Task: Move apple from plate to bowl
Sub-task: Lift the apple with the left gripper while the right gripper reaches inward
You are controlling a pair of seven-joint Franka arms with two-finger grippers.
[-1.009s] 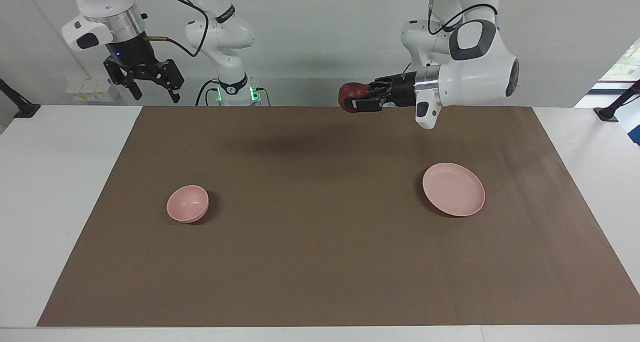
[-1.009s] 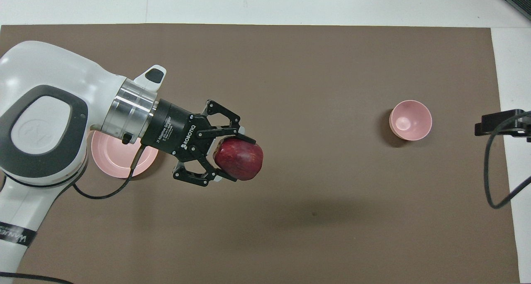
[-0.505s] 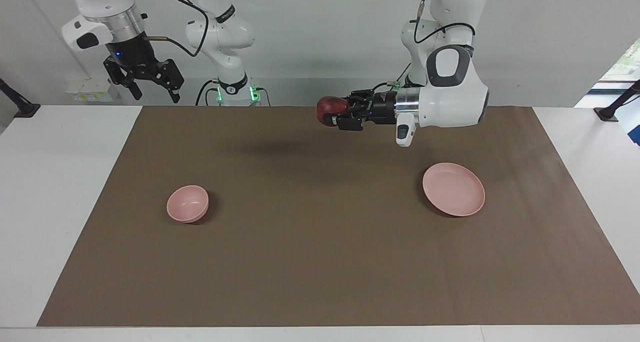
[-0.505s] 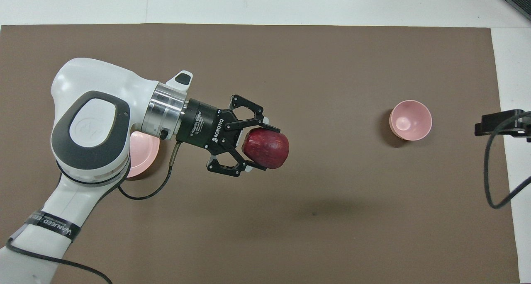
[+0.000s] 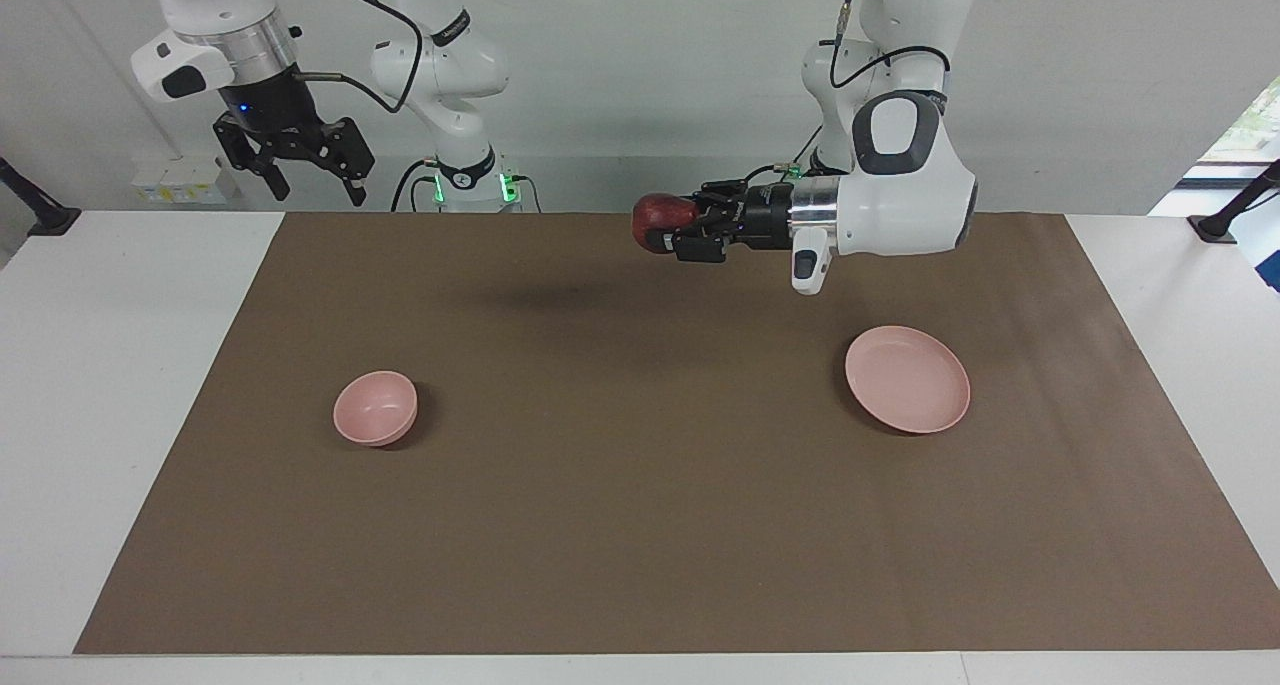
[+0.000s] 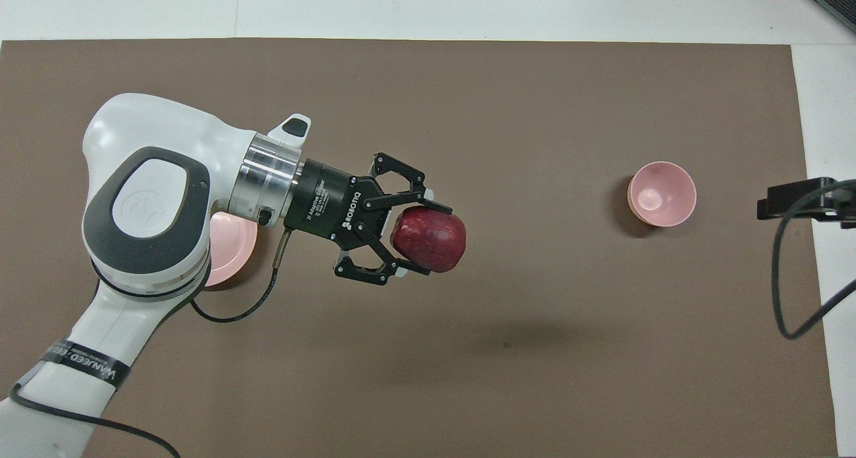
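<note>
The dark red apple (image 5: 657,219) (image 6: 431,239) hangs in the air over the brown mat, between plate and bowl. My left gripper (image 5: 668,233) (image 6: 428,239) is shut on it, with the wrist lying level. The pale pink plate (image 5: 908,379) lies bare toward the left arm's end; in the overhead view the arm covers most of the plate (image 6: 231,252). The small pink bowl (image 5: 375,407) (image 6: 661,194) stands with nothing in it toward the right arm's end. My right gripper (image 5: 312,183) waits open, high over that end's table edge; only its tip (image 6: 792,200) shows from overhead.
A brown mat (image 5: 640,525) covers most of the white table (image 5: 120,385). Black clamp stands (image 5: 40,215) sit at the table's corners nearest the robots. A black cable (image 6: 789,291) hangs from the right arm.
Over the last second my left arm carried the apple away from the plate toward the bowl's end, then held nearly still. The right gripper shifted slightly.
</note>
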